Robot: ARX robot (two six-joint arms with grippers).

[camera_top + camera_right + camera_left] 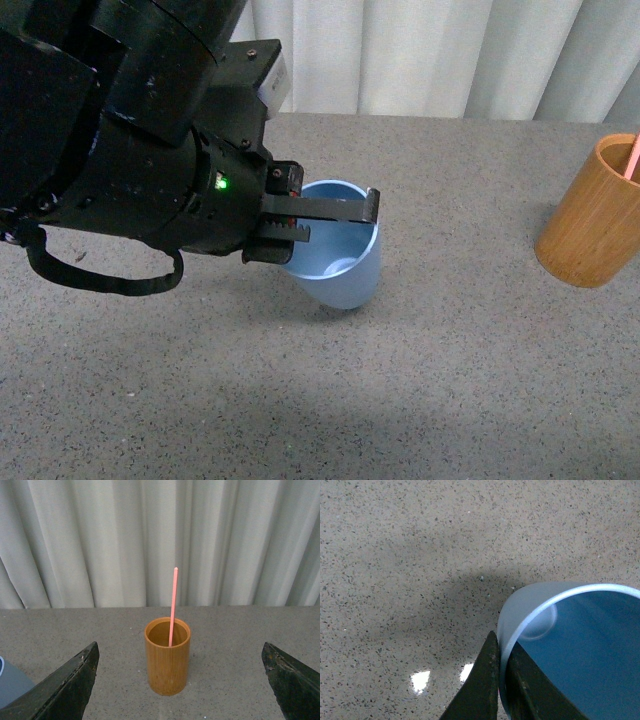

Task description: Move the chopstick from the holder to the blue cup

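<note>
Here, nearest the robot, the left gripper [338,218] pinches the wall of the blue cup [345,270], with one finger inside the rim and one outside, as the left wrist view shows. The cup sits on the grey speckled table [450,400]; it does not yet stand quite upright. Off to the cup's right, the right gripper [180,650] has its jaws spread wide and empty. Farther right of the cup stands the holder [585,225], with the chopstick [633,160] nearly upright inside it. Beyond the cup hangs a pale curtain [420,50]. The step in hand, I judge, is setting the cup upright with the left gripper. Then close on the bare shaft above the holder's rim and lift straight up, while the left arm holds the cup level with its mouth clear.
</note>
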